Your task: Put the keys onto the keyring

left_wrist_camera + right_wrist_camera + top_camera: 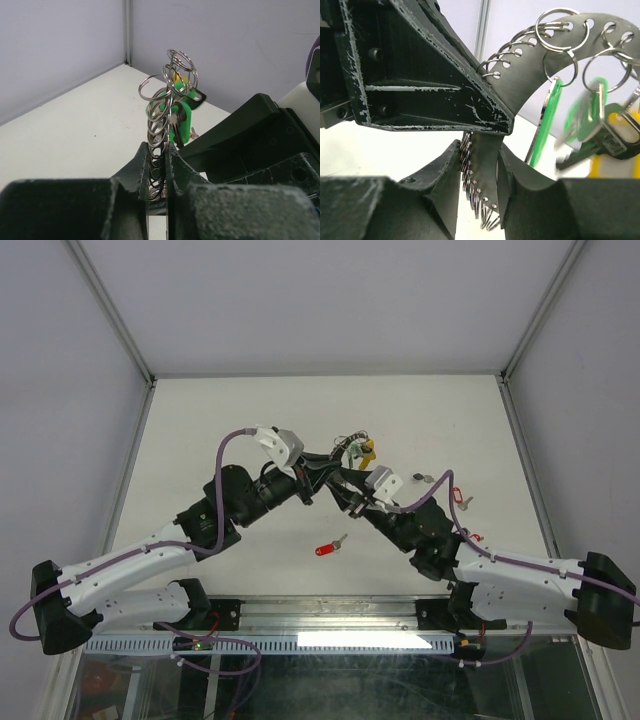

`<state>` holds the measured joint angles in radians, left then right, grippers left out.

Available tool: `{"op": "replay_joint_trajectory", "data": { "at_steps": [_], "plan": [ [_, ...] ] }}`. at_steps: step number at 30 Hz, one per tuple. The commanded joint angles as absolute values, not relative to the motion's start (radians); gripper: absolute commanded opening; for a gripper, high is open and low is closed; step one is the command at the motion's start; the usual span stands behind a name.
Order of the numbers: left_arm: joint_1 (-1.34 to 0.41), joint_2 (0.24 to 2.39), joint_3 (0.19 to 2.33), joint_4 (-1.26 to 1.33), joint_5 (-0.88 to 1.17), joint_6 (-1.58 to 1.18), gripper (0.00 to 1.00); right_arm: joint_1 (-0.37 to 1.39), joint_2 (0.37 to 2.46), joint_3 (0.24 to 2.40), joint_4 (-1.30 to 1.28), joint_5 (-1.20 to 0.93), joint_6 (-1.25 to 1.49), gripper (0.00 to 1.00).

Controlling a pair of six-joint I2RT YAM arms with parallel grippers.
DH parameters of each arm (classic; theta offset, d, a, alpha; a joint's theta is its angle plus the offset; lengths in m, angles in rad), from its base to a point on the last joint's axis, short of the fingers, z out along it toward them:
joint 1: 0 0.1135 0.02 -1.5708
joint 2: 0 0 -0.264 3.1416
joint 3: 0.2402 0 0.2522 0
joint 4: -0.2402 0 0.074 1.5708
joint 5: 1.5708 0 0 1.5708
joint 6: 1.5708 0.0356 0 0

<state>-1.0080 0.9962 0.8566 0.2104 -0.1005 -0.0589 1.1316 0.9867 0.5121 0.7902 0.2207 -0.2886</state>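
Observation:
The keyring [530,75] is a curved silvery band hung with many small split rings. It also shows in the left wrist view [160,110] and in the top view [352,448]. Keys with a green tag [590,120] and a yellow tag [615,150] hang on it. My left gripper [159,147] is shut on one end of the band. My right gripper [480,150] is shut on the band lower down, just under the left gripper's finger [430,75]. The two grippers meet above mid-table, left gripper [335,462] and right gripper [352,482]. A red-tagged key [328,548] lies loose on the table.
A second red-tagged key [461,497] and a small dark key [424,478] lie on the table right of the grippers, close to the right arm [440,530]. Grey walls enclose the white table [230,420] on three sides.

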Motion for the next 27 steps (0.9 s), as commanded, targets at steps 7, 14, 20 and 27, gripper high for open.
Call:
{"op": "replay_joint_trajectory", "data": {
  "at_steps": [7,14,20,27],
  "plan": [
    [-1.008,0.969,0.896,0.186,-0.207,0.009,0.0,1.142,0.748,0.516,0.585,0.12,-0.166,0.46],
    [-1.008,0.97,0.911,0.136,-0.234,0.047,0.0,1.142,0.644,0.482,0.525,0.07,-0.163,0.37],
    [-1.008,0.967,0.919,0.113,-0.229,0.06,0.0,1.141,0.707,0.498,0.613,0.107,-0.24,0.39],
    [-1.008,0.955,0.917,0.106,-0.226,0.06,0.0,1.142,0.803,0.494,0.745,0.176,-0.273,0.38]
  ]
}}
